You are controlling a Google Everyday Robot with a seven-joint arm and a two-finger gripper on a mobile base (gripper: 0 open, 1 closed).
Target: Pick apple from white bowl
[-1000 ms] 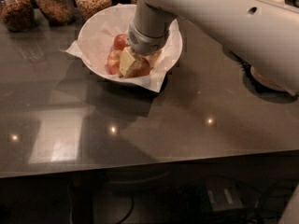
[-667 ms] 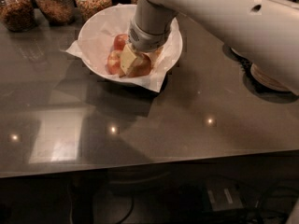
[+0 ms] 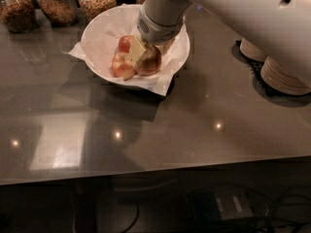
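Three jars (image 3: 57, 4) stood at the far left of the table (image 3: 194, 125). To their right, the white bowl (image 3: 95, 33) held the apple (image 3: 121, 66) on its paper lining. My gripper (image 3: 140, 51) was lowered into the bowl just right of that apple, against a darker apple (image 3: 153, 62). I could not tell whether it was clamped. Stacked paper bowls (image 3: 284, 74) stood at the right.

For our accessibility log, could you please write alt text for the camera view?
The gripper reaches into the paper-lined white bowl, its tip among three apples, beside the red-and-yellow apple. The bowl sits on a dark table, with food jars behind and stacked paper bowls at right.
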